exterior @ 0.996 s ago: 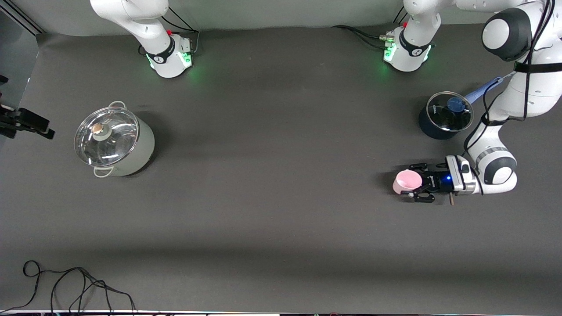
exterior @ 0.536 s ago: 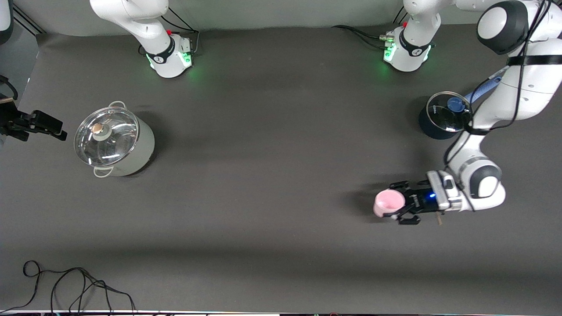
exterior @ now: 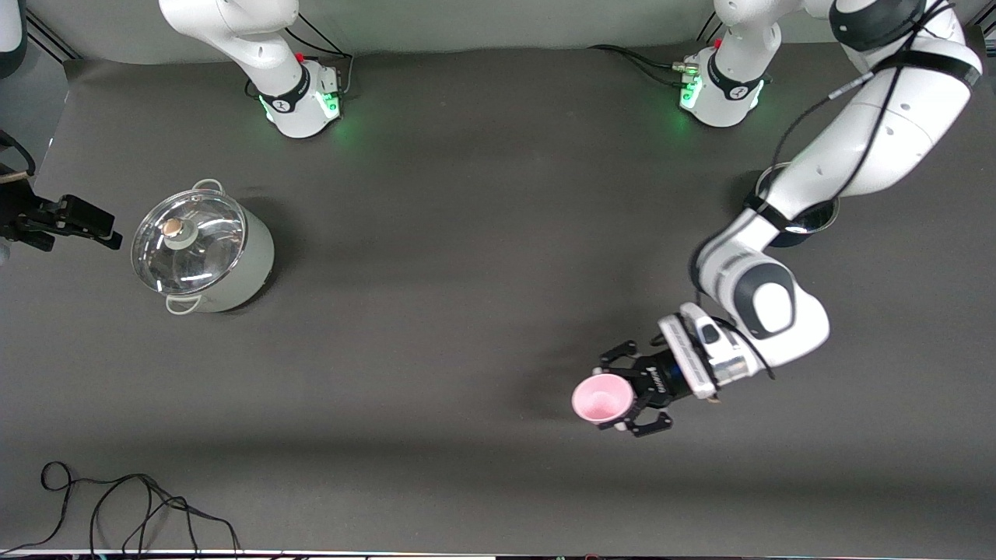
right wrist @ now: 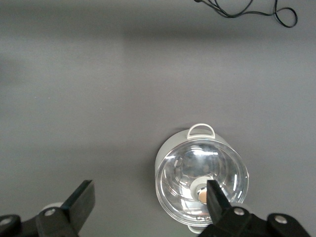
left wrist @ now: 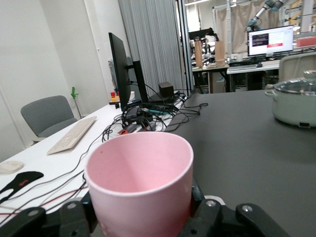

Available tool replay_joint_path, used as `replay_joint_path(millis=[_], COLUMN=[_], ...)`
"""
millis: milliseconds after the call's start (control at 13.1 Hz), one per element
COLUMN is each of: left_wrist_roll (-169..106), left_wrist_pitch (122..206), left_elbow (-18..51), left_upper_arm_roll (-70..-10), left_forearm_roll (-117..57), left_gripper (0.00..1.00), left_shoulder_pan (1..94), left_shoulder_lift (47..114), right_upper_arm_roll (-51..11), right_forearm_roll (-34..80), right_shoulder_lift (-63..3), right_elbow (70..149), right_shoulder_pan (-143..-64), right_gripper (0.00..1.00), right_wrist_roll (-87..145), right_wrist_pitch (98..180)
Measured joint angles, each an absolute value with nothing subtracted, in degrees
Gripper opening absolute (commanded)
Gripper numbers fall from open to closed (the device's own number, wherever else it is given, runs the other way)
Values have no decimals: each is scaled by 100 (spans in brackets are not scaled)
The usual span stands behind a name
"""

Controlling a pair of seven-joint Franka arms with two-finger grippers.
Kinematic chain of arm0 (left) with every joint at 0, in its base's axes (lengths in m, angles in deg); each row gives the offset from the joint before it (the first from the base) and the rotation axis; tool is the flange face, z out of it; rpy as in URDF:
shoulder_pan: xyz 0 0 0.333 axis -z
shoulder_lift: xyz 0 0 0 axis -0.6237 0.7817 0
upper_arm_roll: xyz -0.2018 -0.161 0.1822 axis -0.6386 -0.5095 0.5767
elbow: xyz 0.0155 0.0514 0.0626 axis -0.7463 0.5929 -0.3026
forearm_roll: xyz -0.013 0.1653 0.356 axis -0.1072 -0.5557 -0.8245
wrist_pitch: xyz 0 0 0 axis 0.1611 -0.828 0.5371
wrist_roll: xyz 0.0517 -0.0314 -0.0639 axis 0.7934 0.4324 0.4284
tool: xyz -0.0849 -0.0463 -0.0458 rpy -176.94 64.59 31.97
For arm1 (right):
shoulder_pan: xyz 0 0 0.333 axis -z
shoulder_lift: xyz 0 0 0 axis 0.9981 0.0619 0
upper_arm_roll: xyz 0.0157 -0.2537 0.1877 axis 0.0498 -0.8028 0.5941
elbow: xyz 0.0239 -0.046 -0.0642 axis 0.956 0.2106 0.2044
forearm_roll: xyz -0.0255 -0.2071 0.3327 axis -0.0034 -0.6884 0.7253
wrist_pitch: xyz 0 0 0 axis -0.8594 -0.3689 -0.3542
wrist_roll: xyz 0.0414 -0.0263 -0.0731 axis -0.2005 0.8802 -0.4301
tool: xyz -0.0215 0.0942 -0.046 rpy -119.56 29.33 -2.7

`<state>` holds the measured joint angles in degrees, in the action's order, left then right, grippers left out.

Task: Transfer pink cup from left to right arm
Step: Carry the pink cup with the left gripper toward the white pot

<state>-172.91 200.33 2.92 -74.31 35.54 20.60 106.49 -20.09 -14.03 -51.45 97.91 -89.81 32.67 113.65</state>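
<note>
- Front view: the left claw [exterior: 622,402] is clamped on the pink cup [exterior: 600,398], holding it up over the open middle stretch of the dark bench [exterior: 467,272], with the cup's mouth turned toward the camera. The left arm [exterior: 840,155] reaches out from its base and crosses over a dark pot [exterior: 805,222] at its own end of the bench, hiding most of it. A pale lidded pot [exterior: 204,247] with a glass lid stands toward the right arm's end, well apart from the cup. The right claw [exterior: 70,222] hangs at the bench's edge beside that pot, fingers spread wide and empty. A loose black cable [exterior: 132,505] lies on the bench, nearest the camera. Nothing stands between the cup and the pale pot.
- Left wrist view: the pink cup [left wrist: 140,180] fills the foreground, gripped by its lower body between the black fingers [left wrist: 74,217]. The pale pot [left wrist: 296,101] shows farther off on the bench.
- Right wrist view: the spread fingers [right wrist: 81,200] of the right claw [right wrist: 148,200] frame bare bench, with the pale lidded pot [right wrist: 202,180] just beside one fingertip and the black cable [right wrist: 247,10] farther off.
</note>
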Motion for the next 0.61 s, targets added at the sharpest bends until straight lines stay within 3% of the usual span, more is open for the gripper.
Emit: replay_joint_path(millis=[306,613], left_wrist_roll=[-16691,-16235], left_wrist_pitch=[22222,23175], left_elbow=[51,-427], left_upper_arm_roll=[-8571,-8774], left_forearm_roll=[3553,3552], left_gripper=[0,0], left_shoulder_pan=[2635,3595], left_shoulder_lift=[10606,10530], right_upper_arm_roll=[-1976,-2065], right_forearm_roll=[-1376,-1171], right_shoulder_lift=[-5147,-5128], right_elbow=[9702,9701], right_shoulder_pan=[-9351,-9293], right_gripper=[100,100], right_wrist_roll=[3916,4355], right_wrist_pitch=[11366,11366])
